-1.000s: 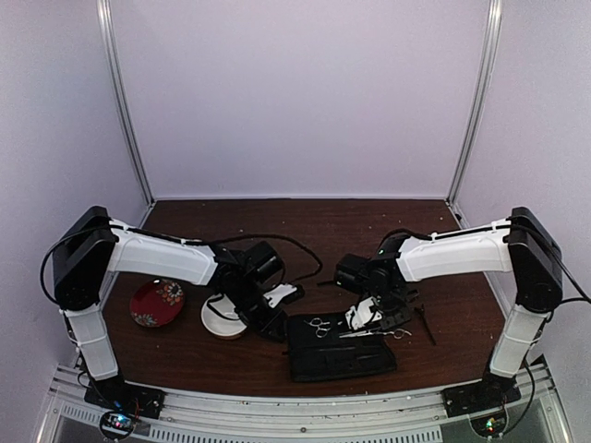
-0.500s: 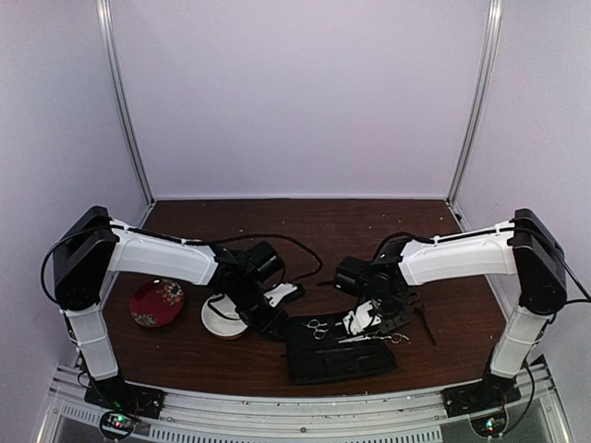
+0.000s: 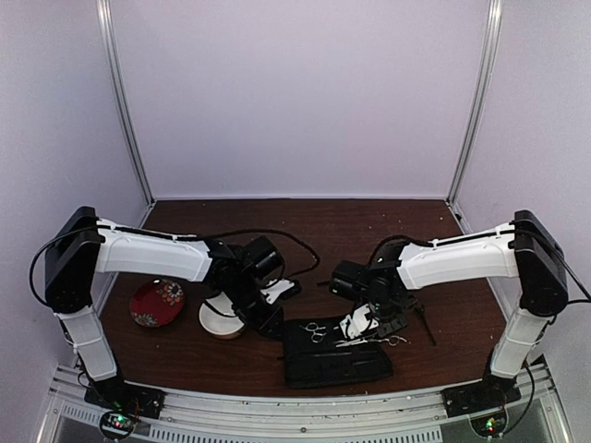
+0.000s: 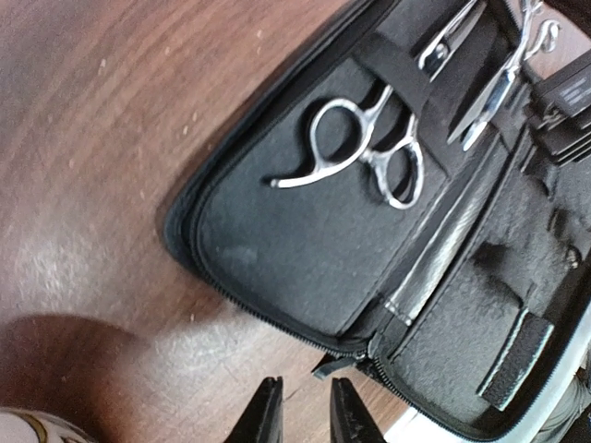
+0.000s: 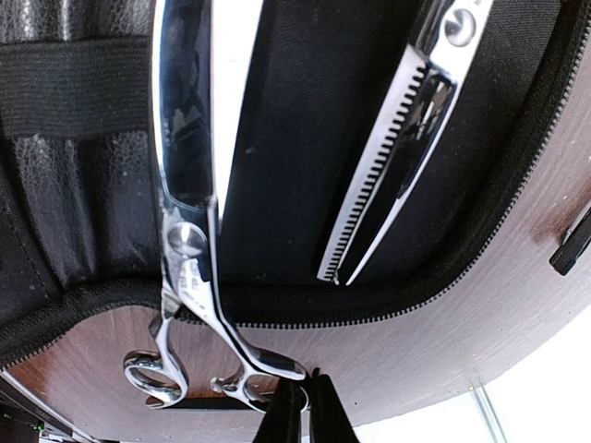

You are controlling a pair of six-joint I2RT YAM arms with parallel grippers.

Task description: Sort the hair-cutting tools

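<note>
A black pouch (image 3: 332, 365) lies open near the table's front edge. One pair of silver scissors (image 3: 317, 330) (image 4: 369, 152) sits inside it, tucked under an elastic strap. A second pair (image 3: 374, 340) (image 5: 189, 185) lies across the pouch's right rim, ring handles out over the wood. My right gripper (image 3: 391, 330) (image 5: 303, 415) is shut on one of those rings. The toothed blades of the strapped pair (image 5: 406, 138) show in the right wrist view. My left gripper (image 3: 275, 325) (image 4: 305, 415) is open at the pouch's left corner, just short of the zipper pull (image 4: 332, 365). A thin black stick (image 3: 427, 325) (image 5: 572, 245) lies to the right.
A white bowl (image 3: 222, 323) stands just left of the left gripper, and a red patterned dish (image 3: 155, 303) farther left. Black cables (image 3: 295, 249) trail over the wood behind the arms. The table's front rail (image 3: 295, 401) runs close below the pouch.
The left gripper's jaws have parted; they were shut before. The pouch has shifted slightly left. The right gripper stays shut and has moved a little nearer with the scissors.
</note>
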